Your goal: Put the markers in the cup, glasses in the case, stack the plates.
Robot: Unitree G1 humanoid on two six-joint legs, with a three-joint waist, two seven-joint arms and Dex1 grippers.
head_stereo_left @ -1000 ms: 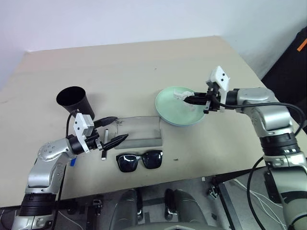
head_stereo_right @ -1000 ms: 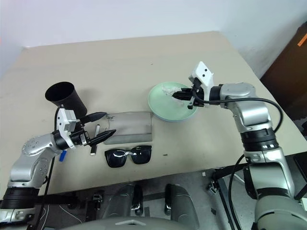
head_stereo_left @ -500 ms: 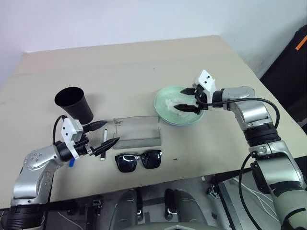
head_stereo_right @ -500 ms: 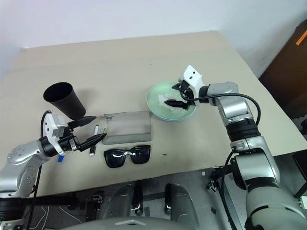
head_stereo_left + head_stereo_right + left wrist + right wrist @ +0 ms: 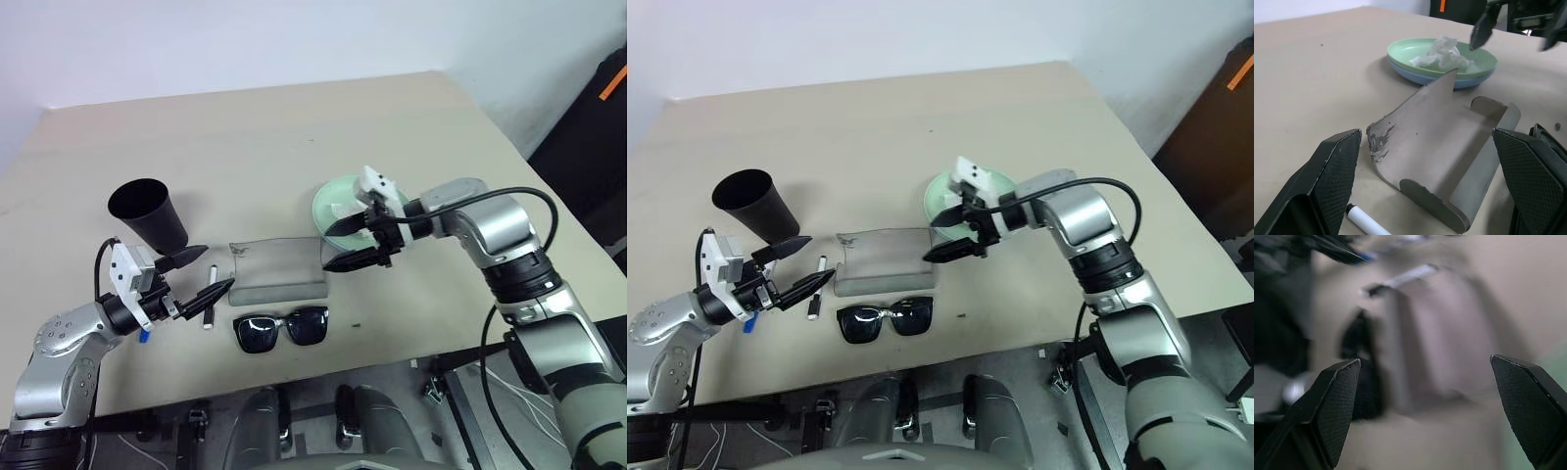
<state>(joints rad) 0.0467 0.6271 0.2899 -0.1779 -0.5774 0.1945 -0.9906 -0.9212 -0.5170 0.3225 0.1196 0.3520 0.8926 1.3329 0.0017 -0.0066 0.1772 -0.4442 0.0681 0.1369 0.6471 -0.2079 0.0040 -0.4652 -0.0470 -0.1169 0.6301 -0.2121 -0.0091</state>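
Basically we see the right hand [image 5: 351,245] with fingers spread wide and empty, hanging over the near right end of the grey-green soft oblong case [image 5: 279,270], pointing toward the robot's left. The black thick-framed sunglasses [image 5: 282,328] lie flat just on the robot's side of that case, long axis running left-right and parallel to it, so we judge the right hand nearer to them. The left hand [image 5: 199,273] is also spread and empty, level, aimed at the case's open left end, with a slim white black-capped marker [image 5: 210,302] lying just below it. The black tapered plastic cup [image 5: 148,212] stands upright near the left hand. The pale mint plate [image 5: 1469,55] sits on the light blue plate [image 5: 1459,82], crumpled white tissue [image 5: 1442,51] inside. The beige tabletop [image 5: 265,137] is otherwise bare but for a blue marker by the left hand, pale wall behind.
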